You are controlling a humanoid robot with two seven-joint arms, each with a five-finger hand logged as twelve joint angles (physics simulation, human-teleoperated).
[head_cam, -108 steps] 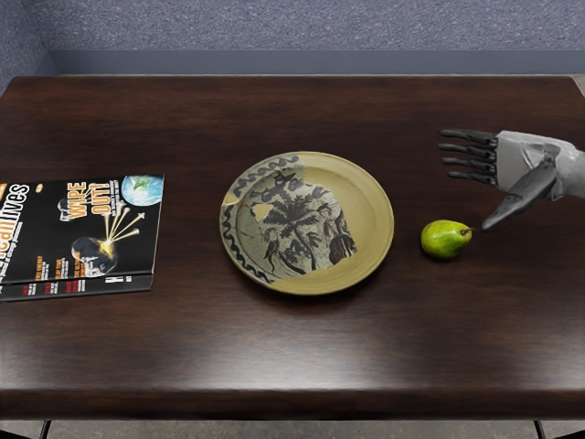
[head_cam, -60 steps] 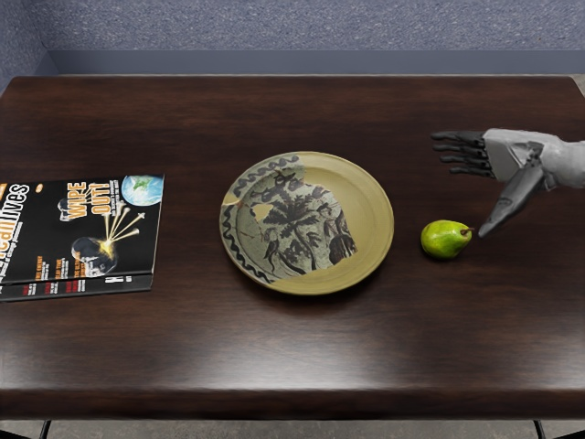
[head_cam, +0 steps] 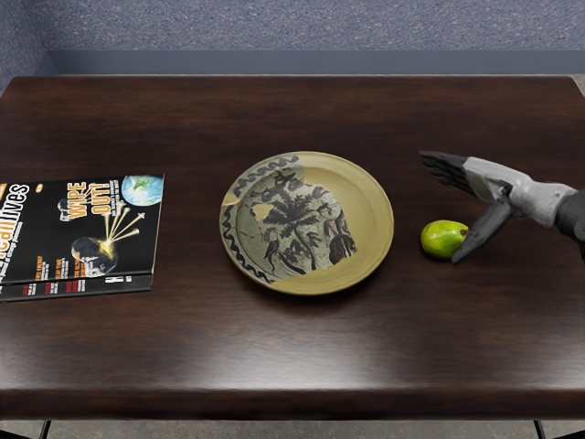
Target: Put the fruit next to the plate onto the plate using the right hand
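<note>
**Inspector:** Surface, from the front edge back?

**Assistant:** One bench [head_cam: 292, 366] of dark brown polished wood. The grain runs left to right, and there is a dull sheen near the front edge. Below that edge is a thin strip of grey floor [head_cam: 292, 430], with dark legs [head_cam: 42, 428] showing at the front corners.

**Inspector:** What lies on it?

**Assistant:** Three items. At the left edge is a magazine [head_cam: 78, 236], lying flat, with a glossy black cover, white and yellow lettering and a blue globe picture. At the centre is a plate [head_cam: 373, 194]. It is round, shallow, ochre glazed ceramic, with a dark tree-like painting in the well and a dark wavy band along its left rim.

**Inspector:** The fruit?

**Assistant:** A pear [head_cam: 442, 239], green, smooth and slightly glossy. It lies on its side on the bare wood just beside the plate's right rim, toward the right edge of the bench. It is not on the plate.

**Inspector:** The hand?

**Assistant:** The right hand [head_cam: 484, 181] is made of grey and black jointed segments, and its arm shows at the right edge. It is spread and holds nothing. The fingers [head_cam: 441, 165] point left, behind the pear. The thumb [head_cam: 477, 236] slants down past the pear's right end. Whether it touches the pear I cannot tell.

**Inspector:** Beyond the back edge?

**Assistant:** A plain grey-blue skirting band [head_cam: 292, 61], then a wall [head_cam: 292, 23] with a speckled blue-grey, carpet-like texture.
</note>
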